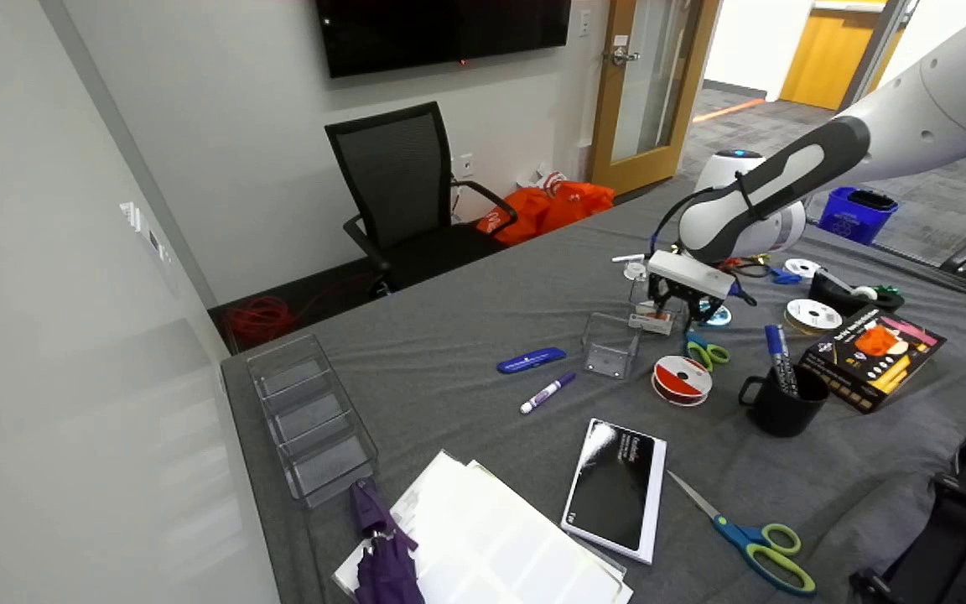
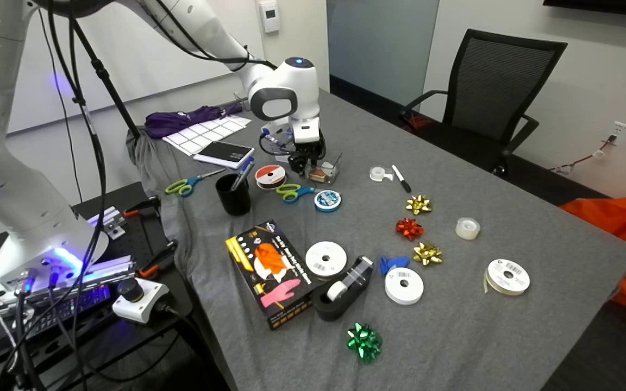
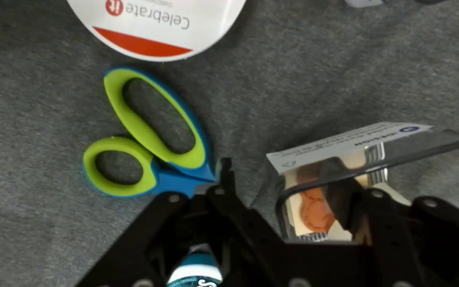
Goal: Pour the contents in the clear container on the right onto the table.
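Observation:
The clear container (image 1: 651,322) stands upright on the grey table (image 1: 433,335). It also shows in an exterior view (image 2: 332,172) with brown pieces inside. In the wrist view its rim (image 3: 373,167) shows above a white label and cream and orange-brown contents. My gripper (image 1: 674,309) points down at the container, also in an exterior view (image 2: 305,163). In the wrist view the gripper (image 3: 283,179) has its fingers apart. One finger is outside the container's near side wall, the other is over or inside it. The wall lies between them; contact cannot be told.
A second clear tub (image 1: 609,356) stands close by. Scissors (image 3: 146,159), a red-and-white ribbon spool (image 1: 682,379) and a teal tape roll (image 2: 327,200) lie near the gripper. A black mug (image 2: 233,194) holds markers. A glove box (image 2: 272,271) and tape dispenser (image 2: 343,288) lie farther off.

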Controlling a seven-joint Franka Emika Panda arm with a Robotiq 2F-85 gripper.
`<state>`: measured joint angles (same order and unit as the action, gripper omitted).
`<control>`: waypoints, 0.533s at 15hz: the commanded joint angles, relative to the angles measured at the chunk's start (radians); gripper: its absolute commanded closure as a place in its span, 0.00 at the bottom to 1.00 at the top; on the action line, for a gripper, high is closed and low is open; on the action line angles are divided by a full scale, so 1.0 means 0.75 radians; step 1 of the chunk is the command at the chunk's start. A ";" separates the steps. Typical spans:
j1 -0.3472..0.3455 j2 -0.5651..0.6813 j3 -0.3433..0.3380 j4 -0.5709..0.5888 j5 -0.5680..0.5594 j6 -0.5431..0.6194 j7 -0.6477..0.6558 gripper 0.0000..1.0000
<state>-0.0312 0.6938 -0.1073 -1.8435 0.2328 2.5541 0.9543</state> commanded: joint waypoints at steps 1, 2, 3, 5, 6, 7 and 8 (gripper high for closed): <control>-0.010 0.017 0.010 0.011 0.049 0.024 -0.029 0.69; -0.012 0.016 0.011 0.010 0.056 0.026 -0.033 0.77; -0.015 0.015 0.013 0.010 0.063 0.031 -0.036 0.83; -0.020 0.013 0.016 0.009 0.078 0.039 -0.042 0.97; -0.022 0.012 0.017 0.010 0.085 0.044 -0.045 1.00; -0.026 0.009 0.018 0.010 0.092 0.052 -0.051 0.99; -0.030 0.007 0.021 0.007 0.099 0.062 -0.057 1.00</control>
<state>-0.0350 0.6926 -0.1074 -1.8375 0.2767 2.5700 0.9501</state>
